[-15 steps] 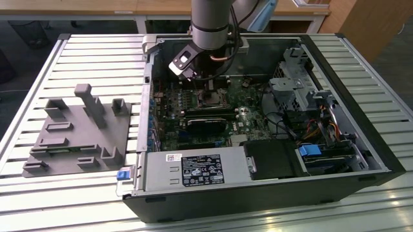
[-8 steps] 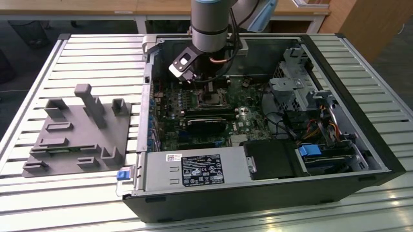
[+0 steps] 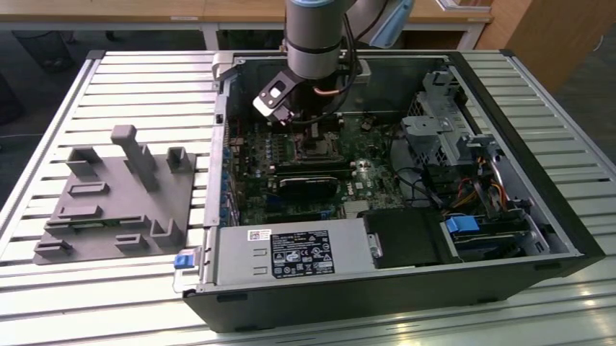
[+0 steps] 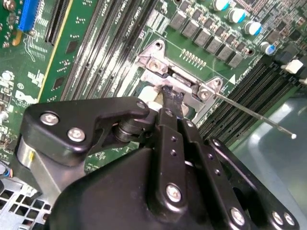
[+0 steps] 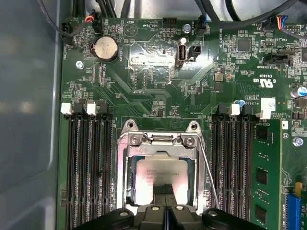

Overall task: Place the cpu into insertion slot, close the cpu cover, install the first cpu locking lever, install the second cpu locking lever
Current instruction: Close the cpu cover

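Grey cylindrical arm stood at upper middle of the exterior view, with a black band, a white-and-black wrist block and a reddish cable. The end effector was matte black jointed links with silver screws.

The cpu is topped with smooth, pale metal of a soft sheen, the cpu cover is seen as dull silver sheet metal, and the thin lever is made of bright bare wire. The hand is finished in matt black and studded with shiny steel screws, while the green circuit board is coated glossy. In the exterior view the counter is formed of pale slatted metal, the grey block is given a matt plastic look, and the computer case is painted matt black.
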Robot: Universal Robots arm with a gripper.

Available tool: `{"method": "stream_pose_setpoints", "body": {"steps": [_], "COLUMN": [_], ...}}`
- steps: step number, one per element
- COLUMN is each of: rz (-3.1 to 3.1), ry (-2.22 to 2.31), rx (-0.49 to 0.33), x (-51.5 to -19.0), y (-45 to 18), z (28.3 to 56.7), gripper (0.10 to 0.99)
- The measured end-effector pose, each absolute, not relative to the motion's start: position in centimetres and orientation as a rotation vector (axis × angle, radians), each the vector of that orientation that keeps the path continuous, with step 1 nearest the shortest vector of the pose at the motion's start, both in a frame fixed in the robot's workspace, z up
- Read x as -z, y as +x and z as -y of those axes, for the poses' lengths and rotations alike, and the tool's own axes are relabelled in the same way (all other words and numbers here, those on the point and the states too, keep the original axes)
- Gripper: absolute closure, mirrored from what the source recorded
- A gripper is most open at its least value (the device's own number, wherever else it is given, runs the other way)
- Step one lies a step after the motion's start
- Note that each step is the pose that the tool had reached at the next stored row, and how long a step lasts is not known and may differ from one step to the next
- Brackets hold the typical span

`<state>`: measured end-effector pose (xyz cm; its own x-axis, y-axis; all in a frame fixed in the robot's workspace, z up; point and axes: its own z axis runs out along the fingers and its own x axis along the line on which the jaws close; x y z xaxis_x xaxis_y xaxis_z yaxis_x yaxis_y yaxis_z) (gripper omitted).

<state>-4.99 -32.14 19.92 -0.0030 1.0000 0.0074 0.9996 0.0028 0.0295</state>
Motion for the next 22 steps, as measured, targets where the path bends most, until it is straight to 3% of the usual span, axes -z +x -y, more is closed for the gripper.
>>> {"method": "stream_pose_setpoints", "body": {"steps": [7, 22], "rz": [-2.214, -2.214], "ry": [2.208, 2.208], "rx": [-0.042, -0.043], "x": [-21.4, -21.4], "y": [-5.0, -3.6], "z": [32.1, 32.1], "gripper": [0.980, 0.980]}}
